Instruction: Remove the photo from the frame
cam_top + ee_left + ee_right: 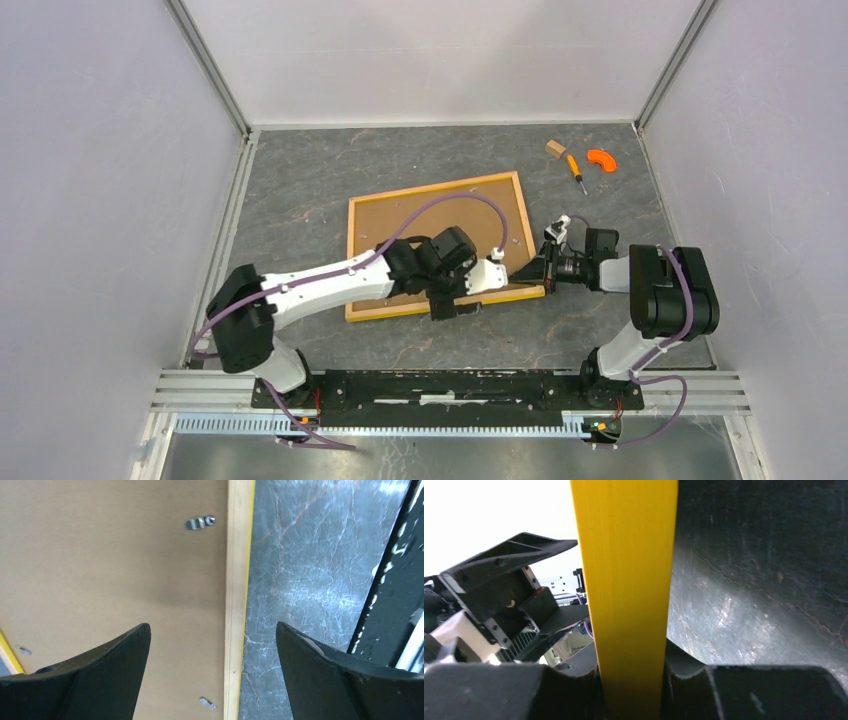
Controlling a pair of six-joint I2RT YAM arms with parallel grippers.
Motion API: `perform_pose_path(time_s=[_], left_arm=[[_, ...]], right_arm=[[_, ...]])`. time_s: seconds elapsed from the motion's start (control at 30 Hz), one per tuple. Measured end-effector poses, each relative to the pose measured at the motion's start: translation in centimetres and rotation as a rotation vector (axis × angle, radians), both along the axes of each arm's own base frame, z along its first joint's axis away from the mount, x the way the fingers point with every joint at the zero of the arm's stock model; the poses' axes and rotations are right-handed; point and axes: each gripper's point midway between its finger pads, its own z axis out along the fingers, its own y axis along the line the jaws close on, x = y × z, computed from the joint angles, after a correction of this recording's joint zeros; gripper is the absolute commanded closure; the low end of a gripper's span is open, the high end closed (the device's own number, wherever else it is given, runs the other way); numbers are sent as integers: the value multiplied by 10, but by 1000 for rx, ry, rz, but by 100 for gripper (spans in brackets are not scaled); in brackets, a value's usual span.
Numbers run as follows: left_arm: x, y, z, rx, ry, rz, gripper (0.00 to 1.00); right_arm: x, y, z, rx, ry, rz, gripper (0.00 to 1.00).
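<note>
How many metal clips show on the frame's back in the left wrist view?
3. One clip is high beside the frame's wooden edge, one low beside it, one near the left border. The left hand may hide more.

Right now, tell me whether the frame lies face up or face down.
Face down: the frame shows its brown board back upward, with a small metal clip visible on it.

Plain pale walls (440, 60) are enclosing a dark grey marbled tabletop (300, 180) on three sides. Aluminium posts (208, 65) are standing in the two far corners, an aluminium rail (190, 385) is running along the near edge, and even light is glinting off the veined surface.
</note>
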Motion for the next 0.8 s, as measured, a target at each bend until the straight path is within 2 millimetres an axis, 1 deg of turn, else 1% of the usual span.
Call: perform_pose_path(time_s=[0.1,0.13,0.17,0.27,0.33,0.37,0.47,0.53,0.6,0.73,0.8], left_arm=[[8,2,31,-66,6,44,0],[14,2,44,-93,10,67,0],[21,2,59,-126,19,92,0],[51,9,105,-228,31,197,0],[79,26,137,-302,34,301,0],[91,34,149,-330,31,346,0],[128,71,180,-399,2,502,0],[143,91,191,-422,-14,573,0],[153,107,197,-436,-17,634,0],[164,133,192,-451,24,733,0],[170,145,190,-458,39,779,0]], right_arm=[[8,-1,8,-16,-31,12,100],[13,-2,12,-28,-50,19,100],[18,-3,15,-43,-72,26,100],[38,-7,35,-84,-123,55,100],[49,-9,52,-113,-153,72,100],[53,-11,59,-128,-172,81,100],[64,-14,78,-172,-229,101,100],[72,-16,92,-201,-265,107,100],[83,-19,108,-239,-307,106,100],[114,-27,145,-327,-429,84,100],[134,-33,168,-390,-522,63,100]])
